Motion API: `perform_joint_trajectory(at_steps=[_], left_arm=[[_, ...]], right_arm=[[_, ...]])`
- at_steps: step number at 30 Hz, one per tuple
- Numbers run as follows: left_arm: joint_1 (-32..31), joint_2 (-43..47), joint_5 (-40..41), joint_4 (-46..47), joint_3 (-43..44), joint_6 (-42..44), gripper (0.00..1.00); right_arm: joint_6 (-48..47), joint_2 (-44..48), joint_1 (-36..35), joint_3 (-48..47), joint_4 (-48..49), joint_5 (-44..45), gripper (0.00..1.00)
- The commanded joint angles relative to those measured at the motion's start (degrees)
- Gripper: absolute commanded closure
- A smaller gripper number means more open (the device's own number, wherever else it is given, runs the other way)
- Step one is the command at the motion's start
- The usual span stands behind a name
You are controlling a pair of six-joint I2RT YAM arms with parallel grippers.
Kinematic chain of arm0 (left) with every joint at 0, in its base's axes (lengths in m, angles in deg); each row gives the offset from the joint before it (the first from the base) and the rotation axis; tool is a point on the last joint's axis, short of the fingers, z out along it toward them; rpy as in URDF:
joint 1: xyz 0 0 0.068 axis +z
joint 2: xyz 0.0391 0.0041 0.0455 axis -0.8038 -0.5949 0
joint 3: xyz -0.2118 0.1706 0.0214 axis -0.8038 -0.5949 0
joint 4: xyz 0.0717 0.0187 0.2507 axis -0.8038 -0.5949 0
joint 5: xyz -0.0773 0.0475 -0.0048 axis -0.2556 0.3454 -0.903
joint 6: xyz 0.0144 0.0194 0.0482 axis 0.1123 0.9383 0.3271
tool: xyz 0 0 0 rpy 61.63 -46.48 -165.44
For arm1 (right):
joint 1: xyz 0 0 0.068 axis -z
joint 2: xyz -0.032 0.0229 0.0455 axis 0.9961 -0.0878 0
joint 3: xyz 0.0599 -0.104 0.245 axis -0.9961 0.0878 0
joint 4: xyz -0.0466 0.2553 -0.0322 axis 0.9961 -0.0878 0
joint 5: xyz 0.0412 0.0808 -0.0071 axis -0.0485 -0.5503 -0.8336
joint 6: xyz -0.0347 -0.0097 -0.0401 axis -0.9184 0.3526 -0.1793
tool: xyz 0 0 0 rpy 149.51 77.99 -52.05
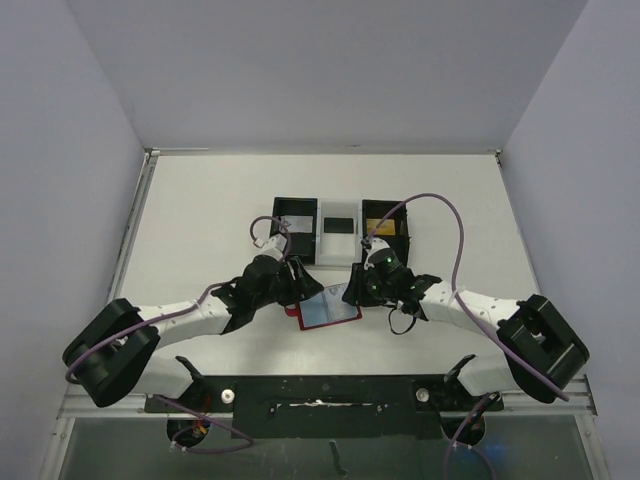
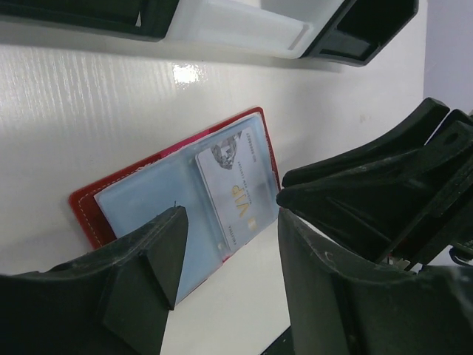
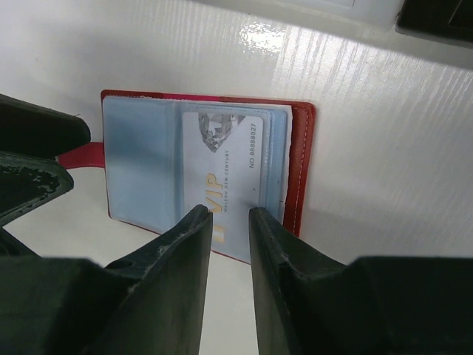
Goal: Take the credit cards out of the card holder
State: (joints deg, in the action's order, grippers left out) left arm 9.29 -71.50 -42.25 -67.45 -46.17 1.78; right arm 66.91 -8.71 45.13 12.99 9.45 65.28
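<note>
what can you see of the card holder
The card holder is a red bifold lying open and flat on the white table, near the tray. Inside are pale blue, plastic-looking sleeves; a red tab sticks out one side. A pale VIP card sits in a sleeve. The right gripper hangs nearly closed right at that card; the left gripper is open above the holder. Contact cannot be told.
</note>
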Motion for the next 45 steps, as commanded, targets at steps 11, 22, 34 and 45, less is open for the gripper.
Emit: perform_joint_trajectory(at_steps=[11, 22, 34, 45], left_arm=[[-2.4, -7.4, -1.6, 8.2, 2.7, -2.6, 0.59], [-3.1, -10.3, -1.8, 7.9, 2.1, -3.2, 0.74], [-3.1, -10.4, -0.9, 5.4, 2.0, -3.0, 0.86], [-3.0, -8.5, 0.4, 1.7, 1.6, -1.6, 0.75]], right_arm=[[-2.7, -5.5, 0.0, -3.7, 0.8, 0.3, 0.8], [1.4, -5.5, -0.8, 0.4, 5.9, -4.6, 0.87], [3.2, -3.6, -2.3, 0.3, 5.2, -2.7, 0.88], [1.0, -1.5, -0.9, -3.3, 3.1, -4.7, 0.85]])
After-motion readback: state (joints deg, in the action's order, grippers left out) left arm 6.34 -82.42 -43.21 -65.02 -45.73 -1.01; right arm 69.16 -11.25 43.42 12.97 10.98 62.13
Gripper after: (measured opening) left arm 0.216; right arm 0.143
